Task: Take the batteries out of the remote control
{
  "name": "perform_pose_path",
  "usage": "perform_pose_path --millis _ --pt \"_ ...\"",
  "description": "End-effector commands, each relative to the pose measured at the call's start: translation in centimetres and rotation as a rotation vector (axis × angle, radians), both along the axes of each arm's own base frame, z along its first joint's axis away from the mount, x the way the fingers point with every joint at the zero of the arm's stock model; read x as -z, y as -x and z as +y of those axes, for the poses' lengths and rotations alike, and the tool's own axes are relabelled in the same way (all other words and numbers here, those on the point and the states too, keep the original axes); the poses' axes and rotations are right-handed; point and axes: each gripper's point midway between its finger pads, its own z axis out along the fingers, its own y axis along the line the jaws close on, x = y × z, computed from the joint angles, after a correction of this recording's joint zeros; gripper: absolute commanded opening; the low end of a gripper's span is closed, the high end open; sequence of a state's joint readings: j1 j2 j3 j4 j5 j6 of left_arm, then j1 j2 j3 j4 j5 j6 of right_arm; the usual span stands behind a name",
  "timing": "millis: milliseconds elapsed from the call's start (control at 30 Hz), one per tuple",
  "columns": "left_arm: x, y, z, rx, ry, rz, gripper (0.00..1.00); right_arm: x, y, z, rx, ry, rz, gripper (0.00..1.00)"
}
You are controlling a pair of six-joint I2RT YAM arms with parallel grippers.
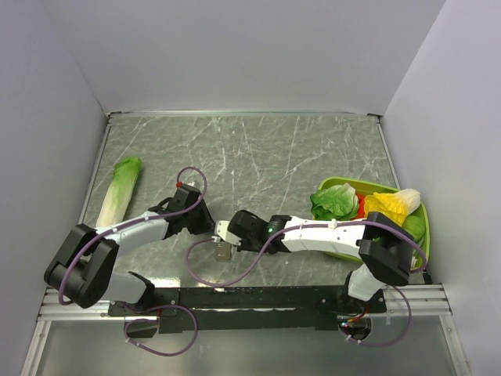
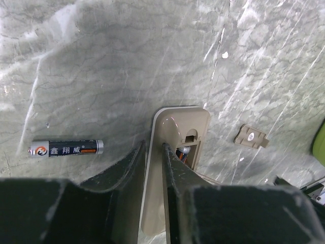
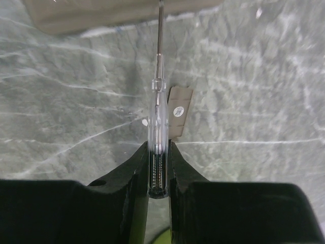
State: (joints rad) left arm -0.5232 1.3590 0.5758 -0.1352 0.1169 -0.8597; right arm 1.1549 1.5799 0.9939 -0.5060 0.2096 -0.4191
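Note:
The remote control (image 2: 175,124) shows its grey-tan back, with the battery recess uncovered. One battery (image 2: 185,153) still sits in the recess, mostly hidden by my finger. A second battery (image 2: 66,148), black with a silver end, lies loose on the table to the left. My left gripper (image 2: 153,147) is shut on the remote's long edge, one finger on each side. My right gripper (image 3: 158,147) is shut on a clear-handled screwdriver (image 3: 158,109), whose thin shaft reaches up to the remote (image 3: 122,15). In the top view both grippers meet at the table's near middle, left (image 1: 210,225) and right (image 1: 235,229).
The small tan battery cover (image 2: 250,136) lies on the marble table right of the remote, under the screwdriver (image 3: 180,109). A long pale-green cabbage (image 1: 119,190) lies at the left. A green tray (image 1: 344,182) of vegetables stands at the right.

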Motion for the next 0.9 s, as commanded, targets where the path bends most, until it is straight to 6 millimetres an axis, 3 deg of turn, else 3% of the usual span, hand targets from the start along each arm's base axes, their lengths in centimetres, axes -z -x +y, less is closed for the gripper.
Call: perform_pose_path --millis 0,133,667,867 --pt "0.6 0.8 -0.6 0.021 0.011 0.03 0.24 0.5 -0.8 1.6 0.067 -0.159 -0.012 0.0" --pt "0.6 0.8 -0.6 0.018 0.01 0.032 0.24 0.4 -0.5 2.1 0.049 -0.239 0.008 0.0" --pt "0.6 0.8 -0.5 0.017 0.002 0.036 0.24 1.0 -0.6 2.4 0.025 -0.228 0.015 0.0" --pt "-0.2 0.5 -0.5 0.015 0.0 0.019 0.29 -2.0 -1.2 1.7 0.066 -0.206 -0.034 0.0"
